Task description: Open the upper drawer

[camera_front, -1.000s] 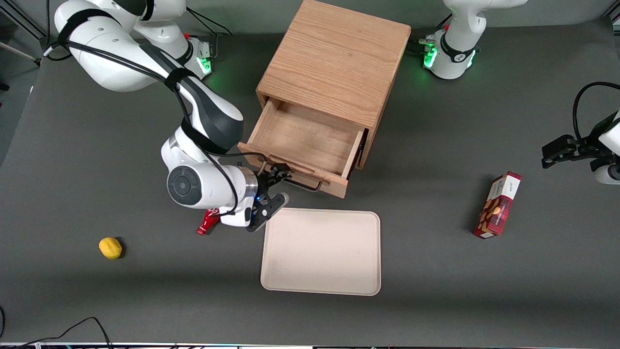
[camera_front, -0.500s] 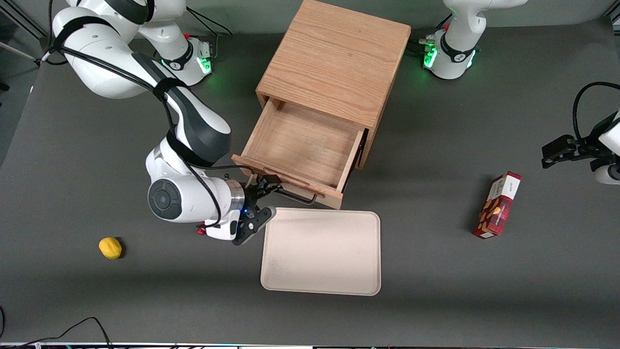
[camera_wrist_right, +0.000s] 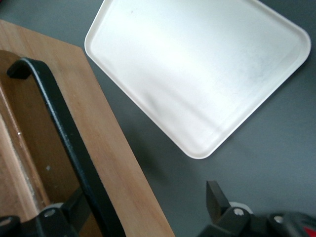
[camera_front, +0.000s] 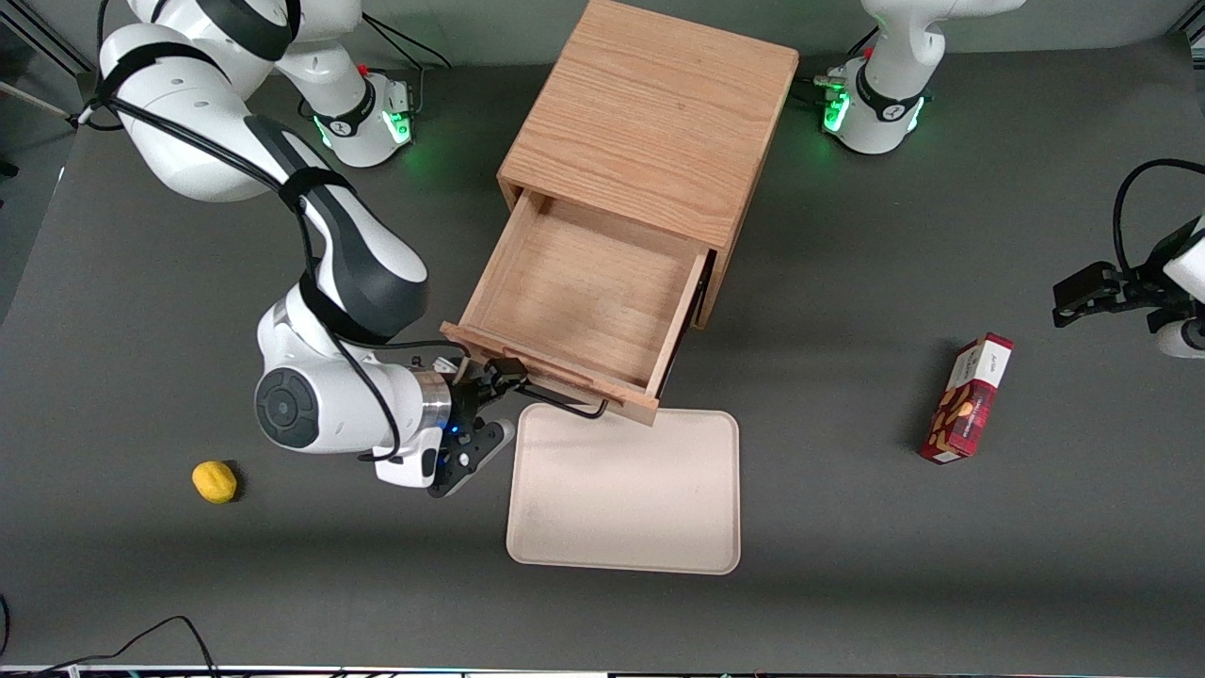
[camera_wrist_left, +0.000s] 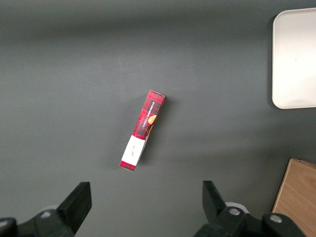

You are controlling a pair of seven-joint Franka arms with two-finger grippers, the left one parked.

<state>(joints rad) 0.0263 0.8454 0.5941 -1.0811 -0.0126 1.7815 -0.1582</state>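
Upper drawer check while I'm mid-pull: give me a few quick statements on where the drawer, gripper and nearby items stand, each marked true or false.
1. The upper drawer is pulled out, its wood interior bare. True.
2. The gripper is at the drawer's black bar handle. True.
3. The lemon lies on the cream tray. False: it lies on the table, toward the working arm's end.
4. The drawer front overhangs the tray's edge. True.
5. The red box sits inside the drawer. False: it lies on the table toward the parked arm's end.

The right arm bends low over the table, wrist pointing steeply down, its gripper [camera_front: 497, 388] with jaws open around a thin black handle [camera_front: 565, 400].
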